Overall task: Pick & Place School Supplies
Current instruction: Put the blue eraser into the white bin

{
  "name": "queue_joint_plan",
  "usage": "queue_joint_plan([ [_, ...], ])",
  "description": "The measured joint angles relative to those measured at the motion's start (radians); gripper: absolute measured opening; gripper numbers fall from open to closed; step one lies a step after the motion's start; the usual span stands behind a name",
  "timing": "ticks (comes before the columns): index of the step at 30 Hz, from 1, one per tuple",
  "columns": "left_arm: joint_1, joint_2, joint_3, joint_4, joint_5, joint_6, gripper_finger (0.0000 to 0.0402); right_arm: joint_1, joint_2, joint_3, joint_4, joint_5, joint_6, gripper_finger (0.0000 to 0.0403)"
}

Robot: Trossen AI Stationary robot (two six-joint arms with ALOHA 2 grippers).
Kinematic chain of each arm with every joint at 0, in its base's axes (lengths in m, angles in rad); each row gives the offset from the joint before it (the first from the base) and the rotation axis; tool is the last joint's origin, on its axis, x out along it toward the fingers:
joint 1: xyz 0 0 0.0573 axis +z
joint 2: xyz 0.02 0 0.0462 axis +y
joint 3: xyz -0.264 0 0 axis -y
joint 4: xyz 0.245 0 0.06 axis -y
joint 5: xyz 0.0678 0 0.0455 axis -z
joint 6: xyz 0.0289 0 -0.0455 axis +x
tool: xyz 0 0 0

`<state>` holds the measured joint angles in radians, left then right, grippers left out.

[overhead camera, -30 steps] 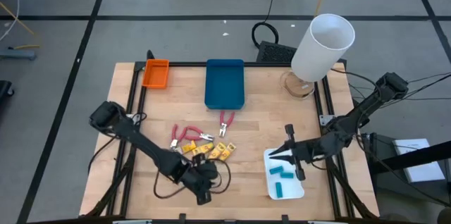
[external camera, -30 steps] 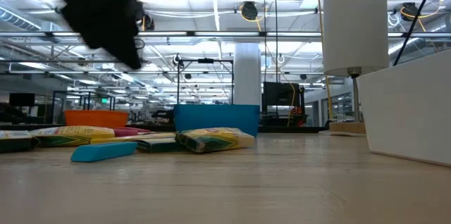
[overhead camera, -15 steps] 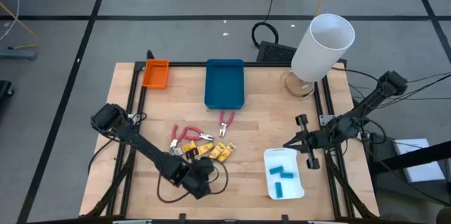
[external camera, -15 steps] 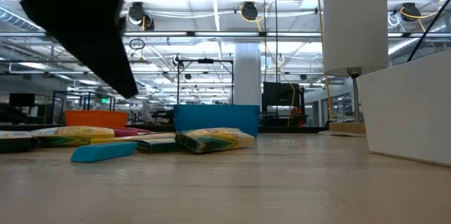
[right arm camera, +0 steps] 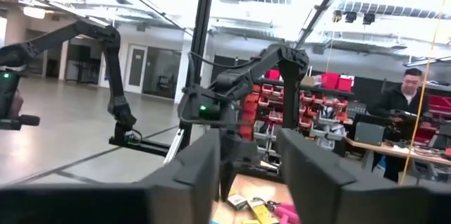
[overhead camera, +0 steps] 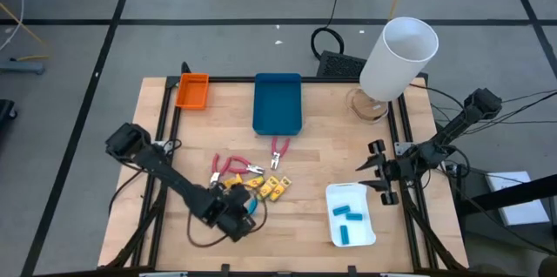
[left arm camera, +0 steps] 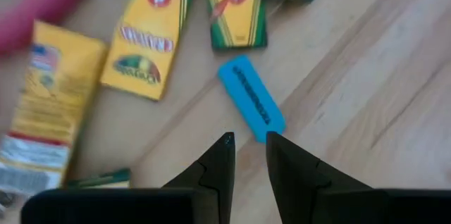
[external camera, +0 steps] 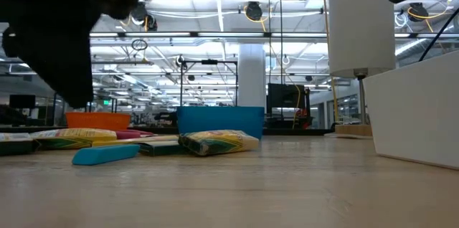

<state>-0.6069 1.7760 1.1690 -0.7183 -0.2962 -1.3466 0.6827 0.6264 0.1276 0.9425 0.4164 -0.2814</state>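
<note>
My left pincer sits low in the left-centre of the high view, just under the yellow packs. In the left wrist view its fingers stand narrow, a slim gap between the tips, holding nothing. One blue block lies flat on the wood just past the tips, tilted across the middle of that frame; contact with it I cannot tell. The same block shows at lower left of the low view, in front of the packs.

Yellow packs lie clustered at centre-left of the high view. In the left wrist view, three of them fill the upper left and upper centre.

Three red pliers and lie just above the packs, near the blue tray. The orange tray is in the upper left of the table.

My right pincer is raised at centre-right of the high view, above the white tray. Its fingers are parted, with nothing between them. Three blue blocks lie inside the white tray at lower right.

A white cylinder stands at the upper right.
</note>
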Motion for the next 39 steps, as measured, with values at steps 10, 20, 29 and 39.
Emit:
queue_joint_plan([
  [10,0.088,0.003,0.000,0.109,0.068,0.051,0.0088,0.000,0.000,0.000,-0.004,-0.002,0.031,0.0229],
  [20,0.095,0.056,-0.001,0.064,0.086,0.020,0.0089,0.000,0.004,0.000,-0.011,-0.002,0.031,0.0209],
  [29,0.095,0.058,-0.001,0.083,0.096,0.329,0.0088,0.000,0.007,-0.001,-0.012,-0.002,0.034,0.0208],
  [39,0.146,0.064,-0.001,0.055,0.225,0.318,0.0101,0.000,0.007,-0.001,-0.013,-0.002,0.045,0.0208],
])
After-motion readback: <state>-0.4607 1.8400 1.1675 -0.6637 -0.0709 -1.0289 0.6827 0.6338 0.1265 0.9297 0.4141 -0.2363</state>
